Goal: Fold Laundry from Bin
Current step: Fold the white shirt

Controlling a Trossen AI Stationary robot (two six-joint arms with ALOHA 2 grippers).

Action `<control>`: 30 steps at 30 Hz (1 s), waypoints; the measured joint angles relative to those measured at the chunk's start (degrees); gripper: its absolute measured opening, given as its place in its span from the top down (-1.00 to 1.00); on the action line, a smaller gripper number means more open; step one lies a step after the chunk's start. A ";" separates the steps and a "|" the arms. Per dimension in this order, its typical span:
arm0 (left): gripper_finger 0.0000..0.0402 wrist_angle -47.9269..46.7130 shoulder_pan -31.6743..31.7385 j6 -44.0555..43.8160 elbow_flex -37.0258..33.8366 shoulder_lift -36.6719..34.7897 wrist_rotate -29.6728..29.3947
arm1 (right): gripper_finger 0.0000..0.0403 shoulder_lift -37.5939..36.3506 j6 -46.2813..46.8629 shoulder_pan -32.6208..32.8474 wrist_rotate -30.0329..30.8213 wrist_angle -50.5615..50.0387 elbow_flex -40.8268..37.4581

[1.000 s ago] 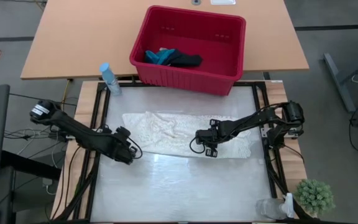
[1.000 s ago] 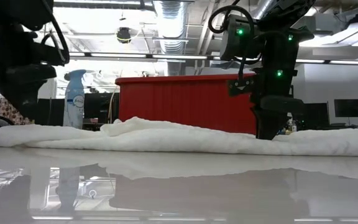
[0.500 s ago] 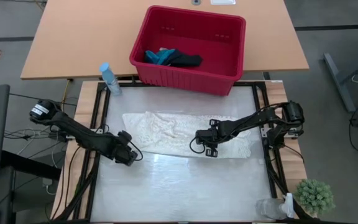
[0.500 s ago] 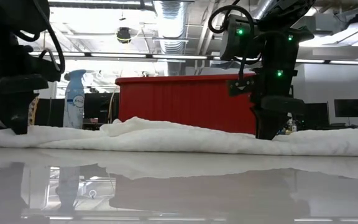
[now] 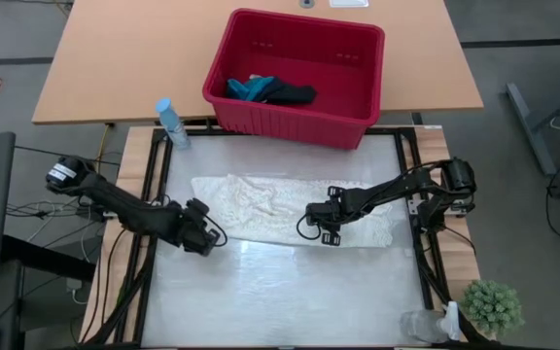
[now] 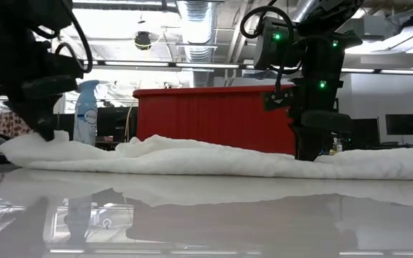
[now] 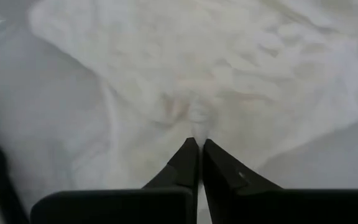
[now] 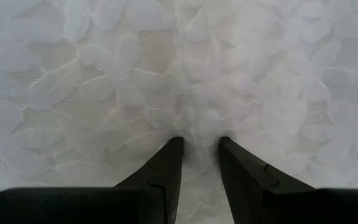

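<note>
The white lacy laundry piece (image 5: 280, 204) lies spread flat across the table, its long side running left to right. My left gripper (image 5: 205, 238) is shut on its near left corner, seen in the low view at the cloth's left end (image 6: 46, 135). My right gripper (image 5: 324, 233) stands on the cloth, in from its near edge, right of the middle, closed on a pucker of cloth. The red bin (image 5: 290, 122) stands beyond the table's far edge, with a teal item (image 5: 249, 87) and a dark item (image 5: 295, 94) inside. My left gripper pinches a small pucker of the white cloth (image 7: 196, 119) between its two fingertips, at the cloth's near left corner. The fingers slant down from the table's left. That corner is bunched and raised slightly (image 6: 20, 143); the remainder lies on the table. My right gripper has a puckered bit of the white cloth (image 8: 199, 130) between its two fingers, well in from the cloth's near edge. The fingers (image 8: 166, 168) point steeply down from above. Around them the cloth lies flat on the table.
A blue spray bottle (image 5: 170, 122) stands at the table's far left corner. A small green plant (image 5: 492, 306) and a clear item (image 5: 421, 326) sit by the near right corner. The table surface (image 5: 280, 292) is bare in front of the cloth.
My left gripper has tipped and shifted a little toward the cloth and has shut on its near left corner. That end of the cloth now stands bunched and slightly raised, where it lay flat before. The right arm has kept still.
</note>
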 joint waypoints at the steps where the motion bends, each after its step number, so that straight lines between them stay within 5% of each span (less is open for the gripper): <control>1: 1.00 -0.86 0.61 0.00 0.23 0.00 -0.37 | 0.34 0.00 0.36 0.00 0.00 0.00 0.00; 16: 1.00 -5.10 11.41 4.35 0.72 1.65 -2.15 | 0.34 0.00 1.41 0.07 0.00 -0.02 0.00; 30: 0.91 -3.31 12.23 8.46 0.72 10.68 -0.89 | 0.34 0.00 1.39 0.15 0.00 -0.46 0.00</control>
